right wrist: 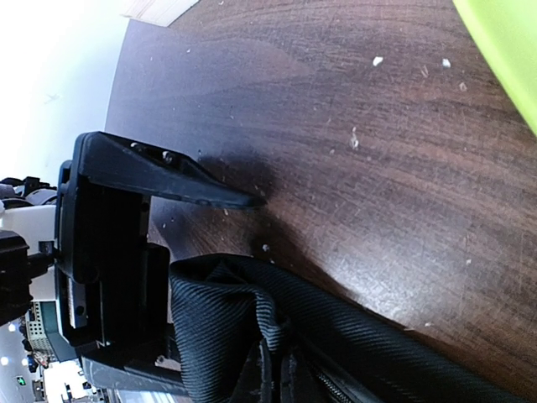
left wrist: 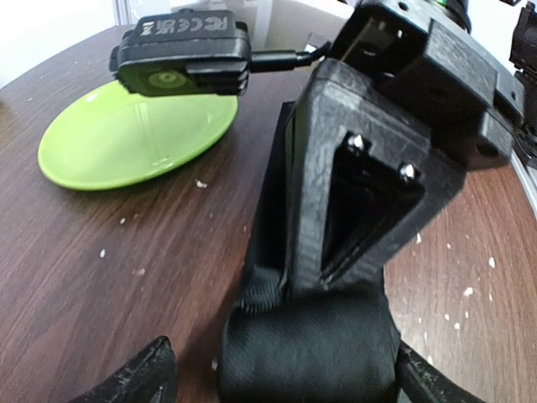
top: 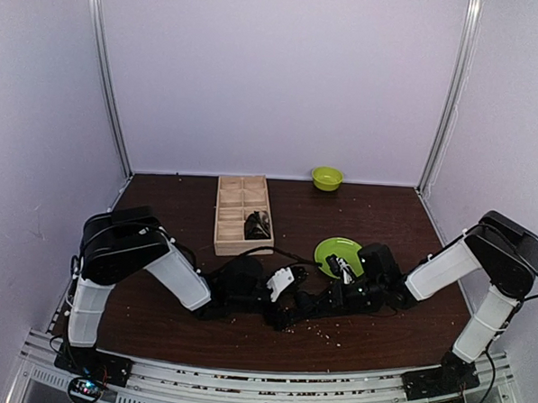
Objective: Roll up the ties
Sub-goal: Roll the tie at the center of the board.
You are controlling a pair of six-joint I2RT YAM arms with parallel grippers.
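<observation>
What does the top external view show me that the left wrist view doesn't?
Only the top external view: the wooden box with a dark roll in one compartment, and the green bowl. Only the left wrist view: the tie's rolled end between the spread left fingers, with the right fingers on it. Both: the green plate and the crumb-strewn table.

Colours: mostly blk on dk brown, two green bits.
Tie is blk, fine ribbed weave w/ slight sheen. Table is dk brown wood grain w/ pale specks all over. Plate + bowl are plain lime green. Tray is pale natural wood. Left arm & right arm have white links, blk joints. Walls are pale lilac-white.
</observation>
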